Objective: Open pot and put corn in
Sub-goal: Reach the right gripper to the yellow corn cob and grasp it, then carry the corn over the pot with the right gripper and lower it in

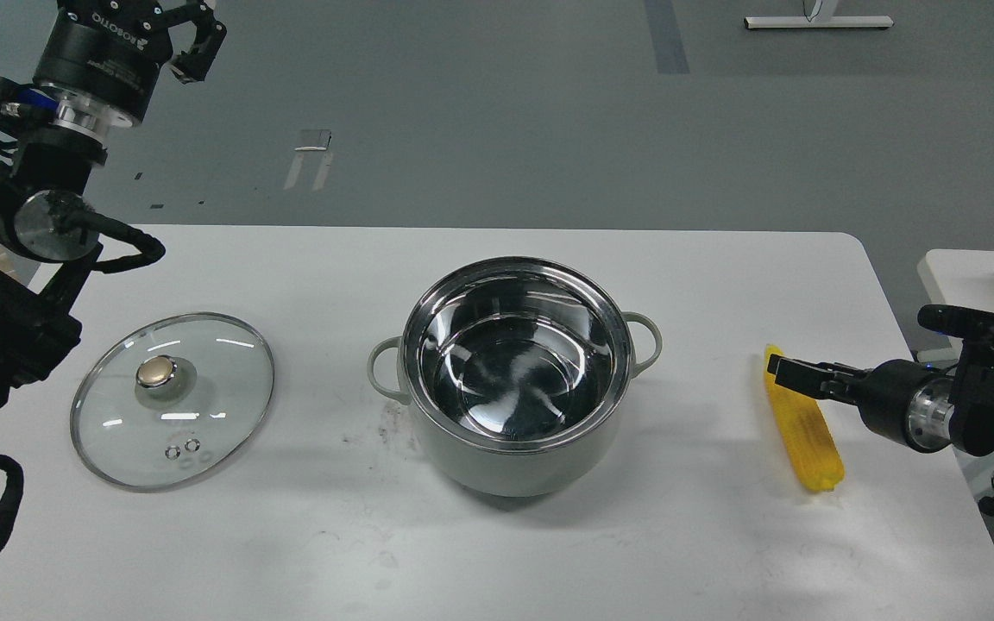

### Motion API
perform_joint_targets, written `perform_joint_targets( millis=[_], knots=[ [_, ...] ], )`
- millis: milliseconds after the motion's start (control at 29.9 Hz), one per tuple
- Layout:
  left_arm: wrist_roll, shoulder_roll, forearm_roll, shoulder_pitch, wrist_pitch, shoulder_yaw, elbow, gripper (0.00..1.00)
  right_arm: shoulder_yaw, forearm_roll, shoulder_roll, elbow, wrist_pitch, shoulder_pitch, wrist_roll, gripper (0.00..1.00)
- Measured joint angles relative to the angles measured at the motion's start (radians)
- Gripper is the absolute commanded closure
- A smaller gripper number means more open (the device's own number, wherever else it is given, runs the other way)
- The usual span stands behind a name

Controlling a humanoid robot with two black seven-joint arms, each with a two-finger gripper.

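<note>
The pale grey-green pot [514, 448] stands open at the table's middle, its shiny steel inside empty. Its glass lid [172, 401] with a gold knob lies flat on the table to the left. The yellow corn [808, 435] lies on the table at the right. My right gripper [786, 373] reaches in from the right, low over the corn's far, tapered end; it is seen edge-on, so its fingers cannot be told apart. My left gripper [147, 10] is raised at the top left, far from the lid, with its fingers spread and empty.
The white table [497, 552] ends just right of the corn. A second white table [959, 267] stands past a narrow gap on the right. My left arm's links and cables hang over the table's left edge beside the lid.
</note>
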Motion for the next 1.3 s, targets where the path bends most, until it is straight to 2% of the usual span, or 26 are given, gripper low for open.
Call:
perform_joint_targets(
  millis=[134,201,334,401,468,502,569,602,836,1037,1171,1304],
  knots=[
    [-0.001,-0.001,-0.001,0.001,0.0,-0.001,0.002,0.02,-0.024,-0.016,0.017,-0.016,0.0,-0.003,-0.004,0.3],
    [-0.001,-0.001,-0.001,0.001,0.0,-0.001,0.004,0.02,-0.042,-0.029,0.022,-0.017,0.0,-0.003,-0.006,0.43],
    [-0.001,0.003,-0.001,0.001,0.0,0.0,0.005,0.02,-0.061,-0.055,0.033,-0.03,0.0,-0.003,-0.013,0.52],
    [-0.001,0.004,-0.001,0.001,0.0,0.0,0.005,0.02,-0.064,-0.065,0.034,-0.037,0.0,-0.004,-0.014,0.61],
    [-0.001,0.004,-0.001,0.001,0.0,0.0,0.005,0.02,-0.065,-0.069,0.032,-0.04,0.0,-0.006,-0.014,0.77],
    [-0.001,0.005,-0.001,0.001,0.0,0.0,0.003,0.02,-0.065,-0.07,0.029,-0.04,0.0,-0.006,-0.014,0.78],
    [0.001,0.006,0.0,0.001,0.0,0.002,-0.003,0.02,-0.065,-0.07,0.025,-0.04,0.0,-0.005,-0.014,0.92],
    [0.001,0.006,0.0,0.001,0.0,0.004,-0.004,0.02,-0.064,-0.069,0.024,-0.039,0.0,-0.002,-0.015,0.95],
    [0.003,0.009,0.004,0.0,0.0,0.011,-0.01,0.02,0.04,-0.06,0.034,0.011,0.001,0.039,-0.006,0.95],
    [0.003,0.011,0.005,-0.003,0.0,0.014,-0.023,0.02,0.126,-0.053,0.067,0.152,0.001,0.102,-0.004,0.95],
    [0.003,0.013,0.005,-0.003,0.0,0.015,-0.028,0.02,0.126,-0.052,0.191,0.233,0.001,0.155,-0.004,0.95],
    [0.003,0.016,0.005,-0.004,0.0,0.015,-0.035,0.02,0.115,-0.045,0.356,0.246,0.0,0.195,-0.014,0.93]
  ],
)
